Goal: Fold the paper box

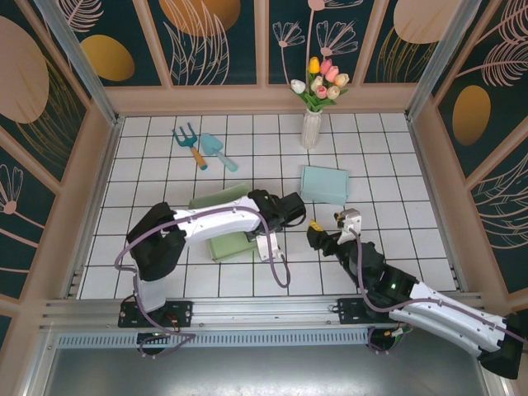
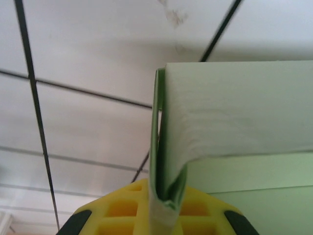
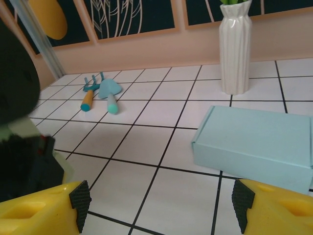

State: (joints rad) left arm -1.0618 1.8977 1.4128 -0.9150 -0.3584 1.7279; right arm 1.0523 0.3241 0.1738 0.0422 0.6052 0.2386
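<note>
My left gripper (image 2: 165,208) is closed tight on the edge of the green paper box (image 2: 234,107) to fold it. My right gripper (image 3: 156,208) waits near this box, wide open and empty.

Table (image 1: 396,165) layout: vase (image 1: 310,128) at far edge, right of centre, tulips (image 1: 323,82) in it; hand fork (image 1: 188,142) and trowel (image 1: 216,150) side by side toward far-left corner, fork on the left; closed box (image 1: 324,183) in front of the vase, right of centre; paper box (image 1: 221,198) left of centre, toward near edge, partly under the left arm; left gripper (image 1: 269,244) at its right wall, wall between the fingers; right gripper (image 1: 316,231) just right of it, in front of the closed box, apart from both.
</note>
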